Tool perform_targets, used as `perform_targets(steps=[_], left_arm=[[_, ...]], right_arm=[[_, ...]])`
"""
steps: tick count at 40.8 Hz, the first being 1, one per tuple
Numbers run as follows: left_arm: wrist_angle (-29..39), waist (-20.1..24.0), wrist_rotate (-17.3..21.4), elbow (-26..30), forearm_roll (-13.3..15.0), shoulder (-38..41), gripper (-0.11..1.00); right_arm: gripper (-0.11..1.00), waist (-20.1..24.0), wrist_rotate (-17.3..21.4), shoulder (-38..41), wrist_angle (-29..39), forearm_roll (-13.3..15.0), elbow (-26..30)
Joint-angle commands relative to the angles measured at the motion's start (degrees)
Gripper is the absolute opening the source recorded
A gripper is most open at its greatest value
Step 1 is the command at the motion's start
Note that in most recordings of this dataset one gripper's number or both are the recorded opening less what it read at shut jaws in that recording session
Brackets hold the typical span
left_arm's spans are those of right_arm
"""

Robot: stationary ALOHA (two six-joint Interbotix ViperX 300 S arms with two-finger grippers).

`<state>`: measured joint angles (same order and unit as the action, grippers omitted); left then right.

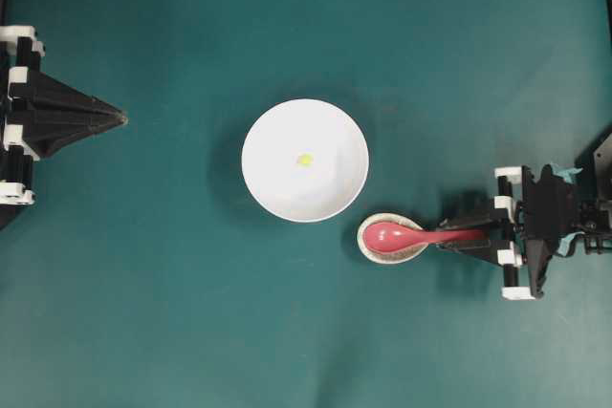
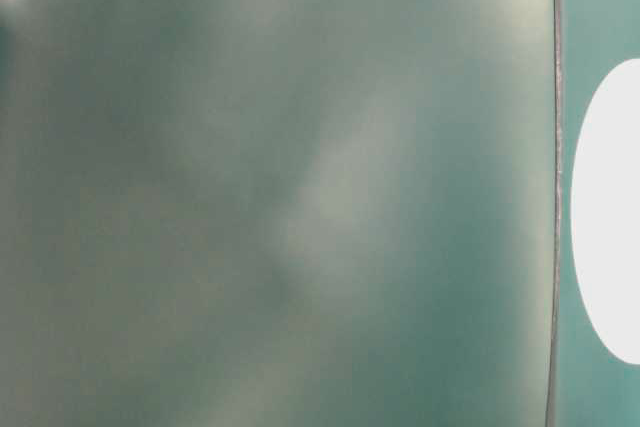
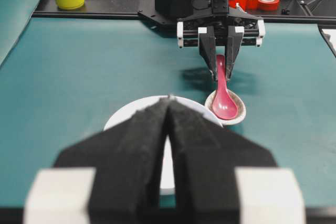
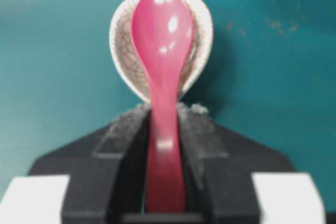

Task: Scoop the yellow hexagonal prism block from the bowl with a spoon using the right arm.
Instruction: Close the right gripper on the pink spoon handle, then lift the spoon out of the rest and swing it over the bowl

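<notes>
The bowl (image 1: 305, 160) is sitting at the middle of the overhead view on the green table (image 1: 172, 312), and the block (image 1: 304, 160) is lying inside it, a little above the bowl's centre. The spoon (image 1: 406, 234) is lying just below and to the right of the bowl, its scoop resting in the rest (image 1: 390, 239) and its handle pointing toward the right edge of the frame. The rest is sitting just beside the bowl's lower right rim; I cannot tell whether they are touching.

The right gripper (image 1: 470, 234) is reaching in from the right edge of the overhead view, and its fingers are standing narrow on either side of the spoon's handle. In the right wrist view the handle is running down between the two fingers (image 4: 191, 140), which are pressing against its sides, while the scoop is lying in the rest at the upper centre of that frame.

The left gripper (image 1: 122, 118) is hovering at the left edge of the overhead view, well apart from the bowl, with its fingers drawn together to a point and nothing between them. In the left wrist view they are meeting at the lower centre, in front of the bowl.

The table-level view is blurred, showing only green and a white oval at the right edge
</notes>
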<state>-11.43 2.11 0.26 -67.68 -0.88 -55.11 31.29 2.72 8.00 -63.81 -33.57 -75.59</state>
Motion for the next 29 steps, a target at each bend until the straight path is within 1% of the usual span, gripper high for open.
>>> perform_targets(steps=[1,10,17,22,29], left_arm=[[-0.26,0.18,-0.09,1.49,-0.18,0.44,0.01],[-0.26,0.18,-0.09,1.49,-0.18,0.53,0.01],[-0.26,0.18,-0.09,1.49,-0.18,0.53,0.01],[-0.26,0.18,-0.09,1.49,-0.18,0.44,0.01],[-0.26,0.18,-0.09,1.49,-0.18,0.53,0.01]], right_arm=[[0.24,0.26,-0.09,-1.41,-0.7,0.09,0.62],[0.24,0.09,-0.97,-5.71,-0.7,0.09,0.53],[0.24,-0.79,-2.55,-10.46,0.53,0.09,0.53],[0.24,-2.11,-3.6,-14.06,2.81,0.09,0.7],[0.24,-5.19,-5.62,-19.78,8.96,0.09,1.67]])
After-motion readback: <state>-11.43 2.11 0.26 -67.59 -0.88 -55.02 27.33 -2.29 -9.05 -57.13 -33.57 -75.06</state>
